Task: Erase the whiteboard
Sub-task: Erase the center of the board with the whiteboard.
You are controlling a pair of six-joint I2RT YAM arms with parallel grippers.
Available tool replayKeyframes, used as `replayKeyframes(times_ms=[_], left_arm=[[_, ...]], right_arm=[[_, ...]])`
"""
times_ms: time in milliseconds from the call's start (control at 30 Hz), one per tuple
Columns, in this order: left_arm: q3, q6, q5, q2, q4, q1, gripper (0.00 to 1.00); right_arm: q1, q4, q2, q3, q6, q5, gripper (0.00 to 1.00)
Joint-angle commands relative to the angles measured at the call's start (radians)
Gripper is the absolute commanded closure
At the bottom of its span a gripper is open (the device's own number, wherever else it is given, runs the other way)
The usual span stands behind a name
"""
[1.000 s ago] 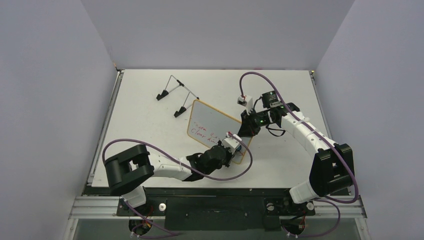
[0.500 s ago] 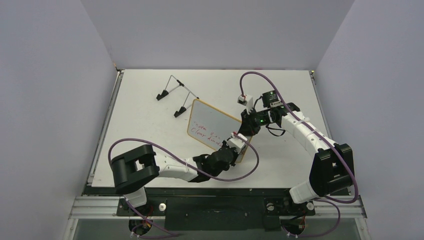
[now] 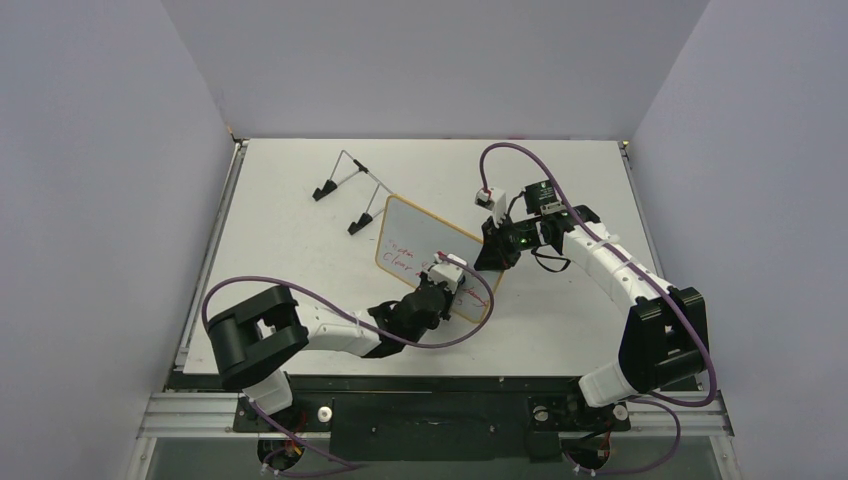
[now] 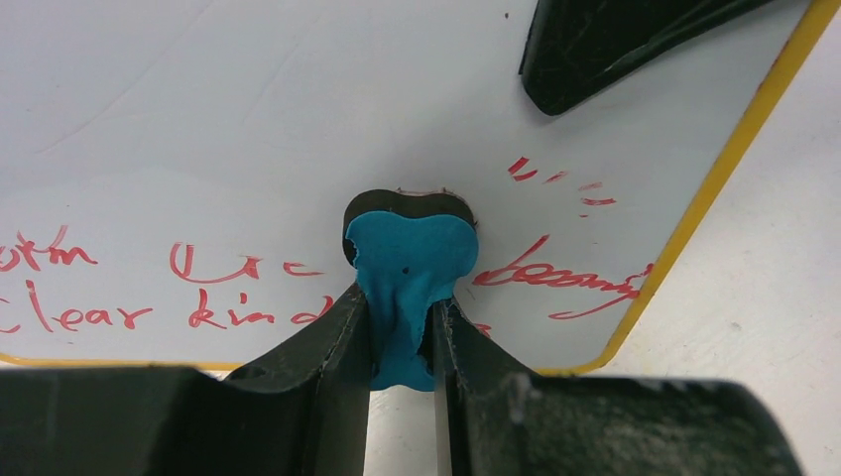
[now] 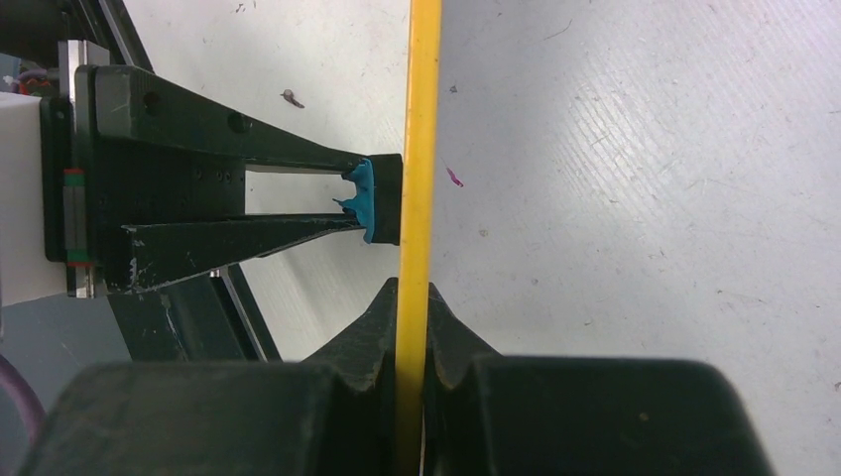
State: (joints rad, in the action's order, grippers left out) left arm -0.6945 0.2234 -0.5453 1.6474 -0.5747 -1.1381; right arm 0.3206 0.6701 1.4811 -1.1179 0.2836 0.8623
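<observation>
The left gripper [image 4: 402, 315] is clenched on a blue eraser [image 4: 412, 253], its pad pressed to the whiteboard [image 4: 248, 109] amid red writing. The right gripper [image 5: 414, 302] is pinched shut on the board's yellow rim, propping it tilted near the middle of the table [image 3: 290, 270]. Best done with flat, firm pad contact, sweeping across both text lines against the right grip's brace. Count: one whiteboard, one eraser, one wire stand [image 3: 352, 182], two grippers.

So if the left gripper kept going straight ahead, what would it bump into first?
The whiteboard. The blue eraser in the left gripper looks pressed against its face, right by the red writing.
</observation>
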Motion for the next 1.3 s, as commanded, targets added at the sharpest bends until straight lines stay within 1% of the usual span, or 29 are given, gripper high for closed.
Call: replayKeyframes(times_ms=[0, 200, 500, 600, 800, 1067, 1167, 1267], left_arm=[[-0.014, -0.032, 0.051, -0.013, -0.088, 0.0, 1.0], [-0.089, -0.073, 0.076, 0.006, -0.107, -0.043, 1.0], [-0.173, -0.074, 0.101, 0.064, -0.059, -0.096, 1.0], [-0.185, -0.055, 0.094, 0.086, -0.013, -0.1, 1.0], [-0.13, -0.006, 0.067, 0.094, 0.001, -0.054, 1.0], [-0.056, 0.001, 0.039, 0.011, 0.004, 0.022, 1.0], [-0.055, -0.016, 0.055, -0.018, 0.011, 0.032, 1.0], [-0.08, -0.026, 0.105, -0.013, 0.017, 0.018, 1.0]], right_arm=[[0.017, 0.022, -0.024, -0.005, 0.022, 0.052, 1.0], [0.017, 0.022, -0.024, -0.005, 0.022, 0.051, 1.0], [0.015, 0.022, -0.026, -0.005, 0.022, 0.054, 1.0], [0.014, 0.022, -0.028, -0.005, 0.022, 0.055, 1.0], [0.016, 0.022, -0.03, -0.005, 0.022, 0.056, 1.0], [0.015, 0.023, -0.03, -0.005, 0.021, 0.056, 1.0], [0.018, 0.022, -0.029, -0.005, 0.022, 0.055, 1.0], [0.017, 0.023, -0.027, -0.005, 0.022, 0.053, 1.0]])
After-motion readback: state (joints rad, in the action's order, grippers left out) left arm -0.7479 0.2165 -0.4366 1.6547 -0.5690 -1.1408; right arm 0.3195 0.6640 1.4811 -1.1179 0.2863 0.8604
